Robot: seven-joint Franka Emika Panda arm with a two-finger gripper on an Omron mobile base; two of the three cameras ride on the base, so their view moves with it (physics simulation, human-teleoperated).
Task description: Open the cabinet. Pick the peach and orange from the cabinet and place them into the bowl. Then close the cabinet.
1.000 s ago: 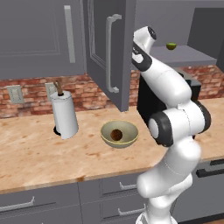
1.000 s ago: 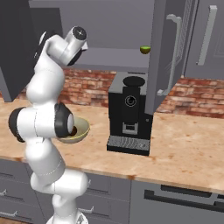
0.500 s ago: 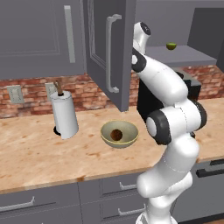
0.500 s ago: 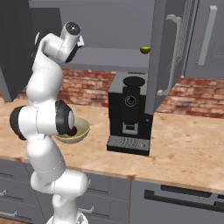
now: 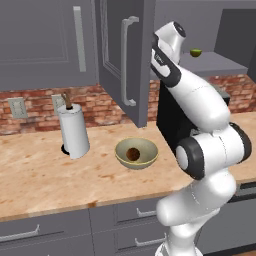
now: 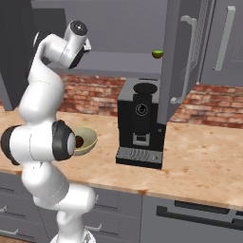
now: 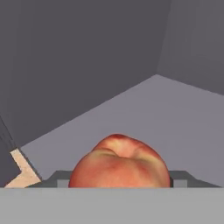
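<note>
gripper point(image 7: 119, 186) closed partway around the peach point(image 7: 119, 162) on the cabinet point(image 5: 125, 60) shelf. risk: shallow hold; fruit may slip free during withdrawal toward the bowl point(image 5: 136, 153).

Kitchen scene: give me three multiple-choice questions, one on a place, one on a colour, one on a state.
1. Where is the dull brownish-orange ball? A in the olive-tan shallow bowl; B on the floor; C atop the paper-towel roll.
2. In the base views, what colour is the small fruit on the grey shelf? A yellow; B green; C purple.
3. The grey wall cabinet is: A shut; B open; C doorless.
Answers: A, it lies inside the bowl; B, it shows green; B, the doors stand swung out.
</note>
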